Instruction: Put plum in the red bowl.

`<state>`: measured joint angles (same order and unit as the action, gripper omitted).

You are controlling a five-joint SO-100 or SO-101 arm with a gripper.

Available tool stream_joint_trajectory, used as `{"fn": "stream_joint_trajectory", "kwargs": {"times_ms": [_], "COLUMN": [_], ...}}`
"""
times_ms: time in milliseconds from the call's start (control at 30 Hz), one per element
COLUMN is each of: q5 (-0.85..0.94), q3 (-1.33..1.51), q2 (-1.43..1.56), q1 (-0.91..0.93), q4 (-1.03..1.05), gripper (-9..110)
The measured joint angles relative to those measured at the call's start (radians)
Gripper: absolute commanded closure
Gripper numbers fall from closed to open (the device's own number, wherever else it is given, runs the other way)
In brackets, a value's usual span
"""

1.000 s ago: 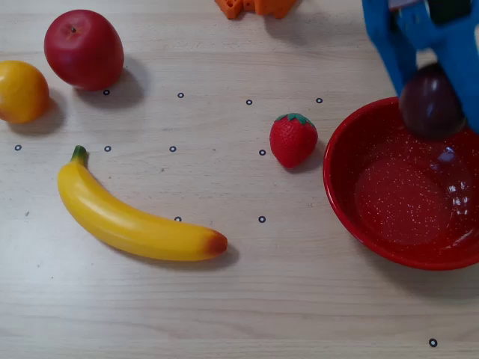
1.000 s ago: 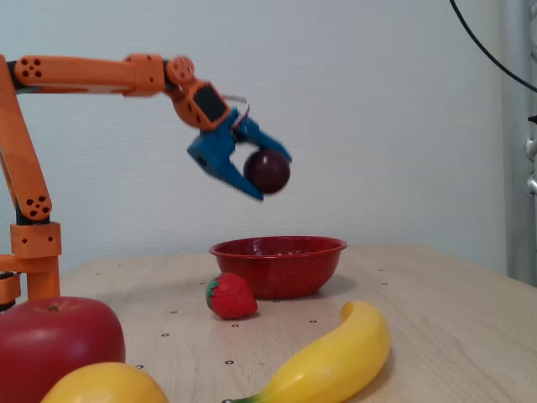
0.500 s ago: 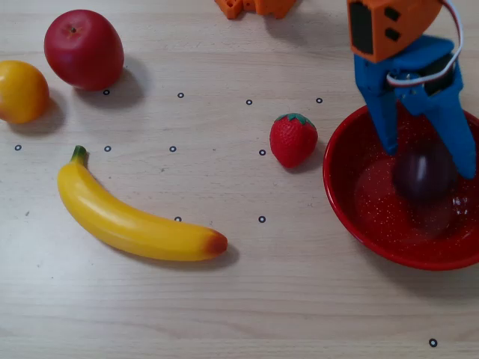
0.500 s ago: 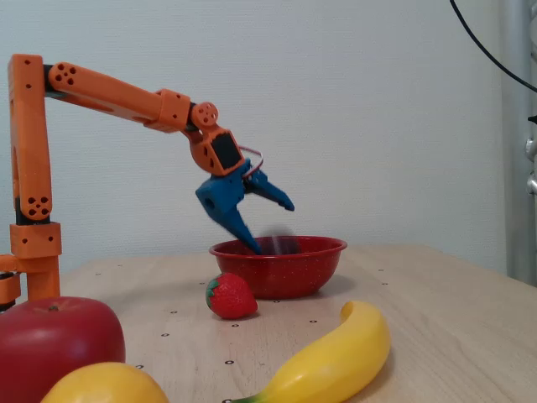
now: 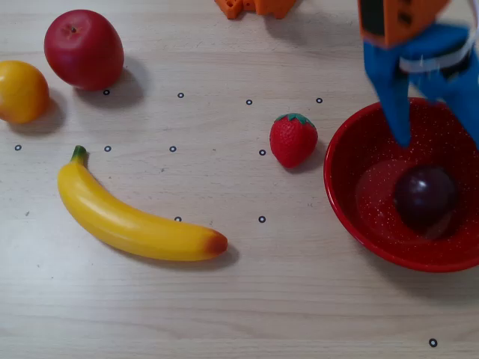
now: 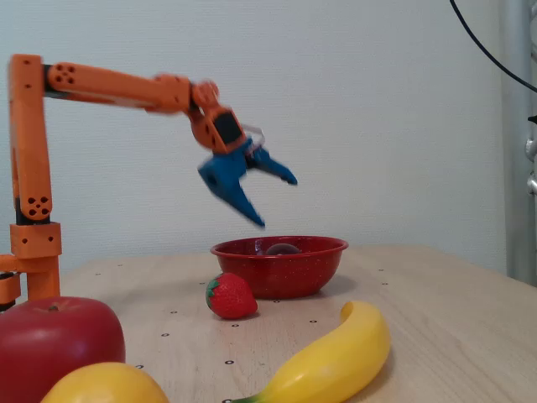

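The blue two-fingered claw [image 6: 275, 201] hangs released above the bowl, its jaws spread wide and nothing between them. In the fixed view it is smeared with motion blur, so the fingertips are soft at the edges. In the overhead view the claw [image 5: 441, 138] is cut off by the top and right edges of the picture; one blue finger [image 5: 394, 101] shows fully, while the other runs out of the picture at the right.

Directly beneath the claw, apart from it, sits the small glossy dark purple plum [image 5: 425, 197], resting on the floor of the large glossy red bowl with fine white speckles [image 5: 346, 209]. From overhead the plum is plain to see, but the bowl's right side is cropped by the edge. From the side only the plum's dark top [image 6: 284, 248] peeks over the bowl's rim [image 6: 252, 252]; the rest is hidden behind the wall.

Just beside the bowl, on the pale wooden table [image 5: 247, 299], stands a red strawberry with a green top [image 5: 293, 138], not touching it. Farther out from the claw lies a long yellow banana [image 5: 131, 221]. Farthest from the claw are a bright red apple [image 5: 84, 48] and a round yellow-orange fruit [image 5: 21, 91], half cut off by the left edge
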<state>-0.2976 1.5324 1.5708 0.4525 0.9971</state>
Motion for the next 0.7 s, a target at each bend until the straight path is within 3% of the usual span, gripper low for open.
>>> {"fn": "stream_joint_trajectory", "kwargs": {"times_ms": [200, 500, 700], "q5": [0.057, 0.087, 0.103], "q3": [-0.011, 0.388, 0.796], "q2": [0.262, 0.69, 0.98], "q1": [-0.121, -0.331, -0.425], "q4": [0.106, 0.092, -0.081], "gripper": [101, 101, 101]}}
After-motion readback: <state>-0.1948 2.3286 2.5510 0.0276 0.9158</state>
